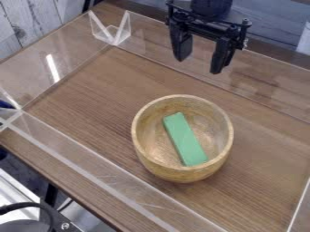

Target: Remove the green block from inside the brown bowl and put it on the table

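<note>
- tool (pixel 202 54) black, two fingers, pointing down, at upper middle of the view, above the far part of the table (pixel 91 100)
- tool fingers (pixel 179 43) spread apart, nothing between them, gap clearly visible
- tool hangs clear of everything, up and behind the brown bowl (pixel 182 138), not over its opening
- brown bowl: round, light wood, thick rim, upright on the table, right of centre and toward the near side
- green block (pixel 184 138) lies flat inside the brown bowl on its bottom, long side running from upper left to lower right, roughly centred
- green block well apart from the tool, no contact
- table is wood-grain brown with darker streaks, rest of the surface around the bowl bare wood
- clear acrylic walls (pixel 72 149) edge the table; near wall runs diagonally across lower left, just beside the bowl's near side
- small clear acrylic bracket (pixel 111 29) at the far left corner
- dark cable or frame bits (pixel 31 217) at bottom left, below the table edge, too dim to tell
</note>
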You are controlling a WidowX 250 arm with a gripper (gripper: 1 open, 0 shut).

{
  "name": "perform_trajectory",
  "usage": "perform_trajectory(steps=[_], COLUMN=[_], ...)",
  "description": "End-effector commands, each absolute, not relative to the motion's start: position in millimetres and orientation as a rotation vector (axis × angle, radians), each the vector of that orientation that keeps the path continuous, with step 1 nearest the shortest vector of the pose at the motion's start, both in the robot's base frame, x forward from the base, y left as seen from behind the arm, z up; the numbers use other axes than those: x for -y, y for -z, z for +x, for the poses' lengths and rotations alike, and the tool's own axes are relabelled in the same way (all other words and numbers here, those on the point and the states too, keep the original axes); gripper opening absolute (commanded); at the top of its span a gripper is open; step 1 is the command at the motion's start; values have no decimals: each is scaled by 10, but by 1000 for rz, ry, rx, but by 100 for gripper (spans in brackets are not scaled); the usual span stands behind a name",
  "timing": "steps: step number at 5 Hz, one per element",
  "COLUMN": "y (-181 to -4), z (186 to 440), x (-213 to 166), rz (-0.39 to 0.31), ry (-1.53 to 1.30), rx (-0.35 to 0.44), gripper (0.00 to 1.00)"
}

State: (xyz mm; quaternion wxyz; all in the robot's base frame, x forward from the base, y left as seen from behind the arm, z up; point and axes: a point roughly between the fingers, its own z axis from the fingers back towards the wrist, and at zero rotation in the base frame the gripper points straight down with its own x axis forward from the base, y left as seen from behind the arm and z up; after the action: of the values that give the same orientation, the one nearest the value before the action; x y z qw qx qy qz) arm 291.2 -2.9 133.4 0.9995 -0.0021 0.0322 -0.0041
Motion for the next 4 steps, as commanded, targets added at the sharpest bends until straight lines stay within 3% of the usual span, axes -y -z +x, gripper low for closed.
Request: perform_trajectory(steps=[1, 4], y=[-1223, -807], z=[2854, 2463], x=[34, 23], rz=[-2, -14], ry=[4, -84], rx=[-93, -128], gripper=[100, 100])
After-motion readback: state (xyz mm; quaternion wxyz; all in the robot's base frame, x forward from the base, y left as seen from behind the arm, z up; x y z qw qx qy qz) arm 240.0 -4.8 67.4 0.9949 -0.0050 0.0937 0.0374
